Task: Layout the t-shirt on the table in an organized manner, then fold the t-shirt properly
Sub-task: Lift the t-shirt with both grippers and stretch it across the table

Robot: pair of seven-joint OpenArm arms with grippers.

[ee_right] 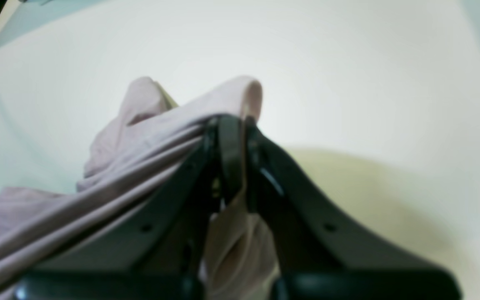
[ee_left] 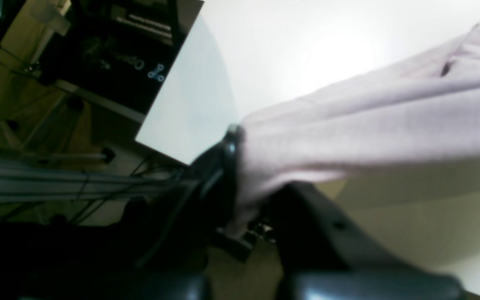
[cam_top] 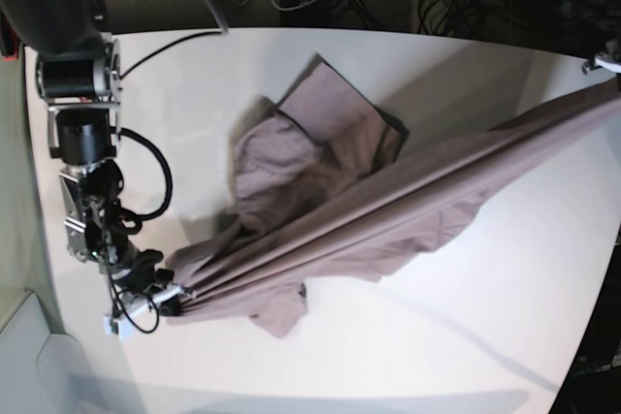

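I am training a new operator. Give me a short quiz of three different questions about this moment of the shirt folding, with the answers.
1. True or false: the soft mauve-brown cotton t-shirt lies fully flat on the smooth white table.
2. Which end effector grips cloth? A) only the left end effector B) only the right end effector C) both
3. Fill in: between the two grips the fabric is pulled into a ____ band.

Key: 1 false, it is bunched and partly lifted. 2 C, both are shut on the fabric. 3 stretched (taut).
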